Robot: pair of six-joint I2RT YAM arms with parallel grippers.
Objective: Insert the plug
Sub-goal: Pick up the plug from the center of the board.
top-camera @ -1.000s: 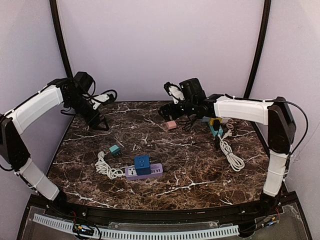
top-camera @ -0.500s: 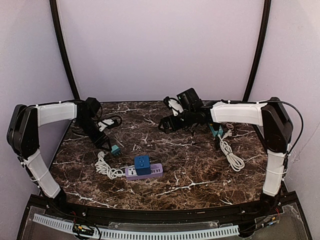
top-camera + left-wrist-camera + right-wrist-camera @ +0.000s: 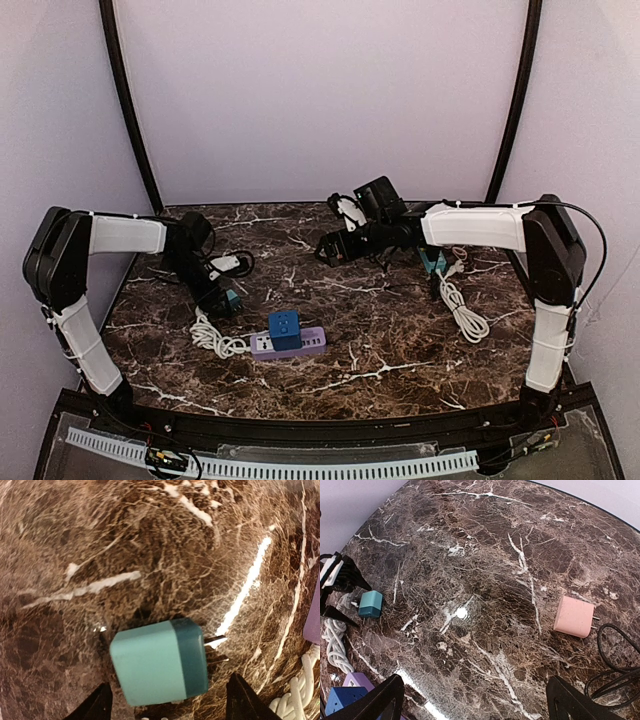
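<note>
Teal plug (image 3: 159, 662) lies flat on the marble desk (image 3: 150, 540), prongs pointing toward the purple power strip (image 3: 300, 343). The left end effector (image 3: 170, 700) is right over it, fingers apart, one either side, not yet pinching. Best bet here: centre on the flat sides, stay clear of the prongs, squeeze squarely so it can't twist. The right end effector (image 3: 475, 695) hangs wide apart, empty, near the pink plug (image 3: 574, 616).

We recorded the table (image 3: 400, 330) as dark brown marble with white veining. The two-tone plug (image 3: 159, 662) showed light teal with a darker teal end; we noted the other plug (image 3: 574, 616) as pink, the power strip (image 3: 311, 340) lavender, the cube adapter (image 3: 284, 328) blue.
</note>
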